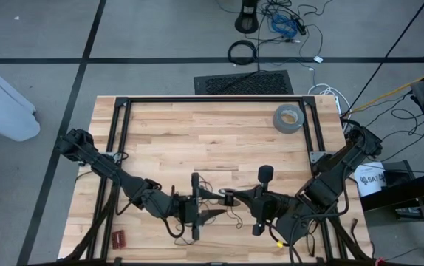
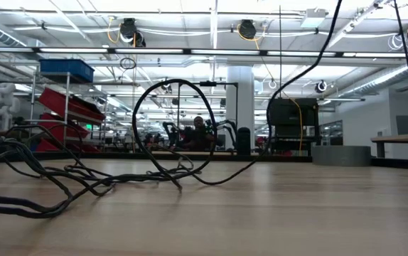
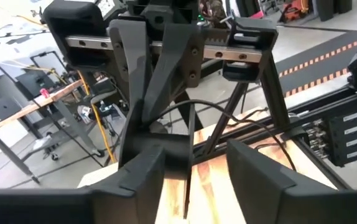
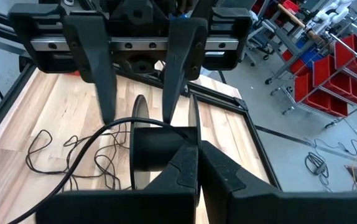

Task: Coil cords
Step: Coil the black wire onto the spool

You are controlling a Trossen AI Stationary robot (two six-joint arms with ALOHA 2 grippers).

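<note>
Evidently barely begun, the thin black cord (image 4: 73, 152) sprawls loose on the table (image 1: 197, 133) between the meeting arms, left gripper (image 1: 210, 196) parted in front of the black spool in the clenched right gripper (image 1: 230, 198).

My bench (image 1: 197, 140) is pale wooden planks with a black frame along its edges. On it lie a grey tape roll (image 1: 289, 118) near the far right corner and thin black cords (image 1: 210, 185) tangled near the front.
</note>
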